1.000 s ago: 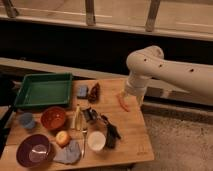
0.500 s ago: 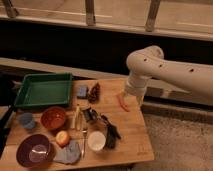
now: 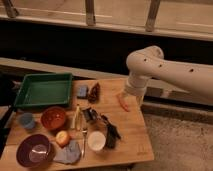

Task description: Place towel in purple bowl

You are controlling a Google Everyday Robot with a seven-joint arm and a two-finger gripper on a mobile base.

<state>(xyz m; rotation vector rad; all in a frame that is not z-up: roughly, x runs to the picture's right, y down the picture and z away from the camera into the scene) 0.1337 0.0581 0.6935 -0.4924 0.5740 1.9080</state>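
The towel [image 3: 69, 152], a wrinkled pale grey-blue cloth, lies at the front edge of the wooden table [image 3: 132, 135]. It touches the right side of the purple bowl [image 3: 34, 150], which stands at the front left corner and holds nothing. My gripper [image 3: 129, 96] is at the lower end of the white arm [image 3: 165, 70], over the table's back right part. It is far from the towel and the bowl, and I see nothing held in it.
A green tray [image 3: 44, 90] sits at the back left. In front of it are an orange-brown bowl [image 3: 53, 117] and a blue cup [image 3: 26, 120]. A white cup [image 3: 96, 141], a black cloth [image 3: 111, 132], a blue block [image 3: 82, 91] and an orange item [image 3: 122, 102] lie mid-table.
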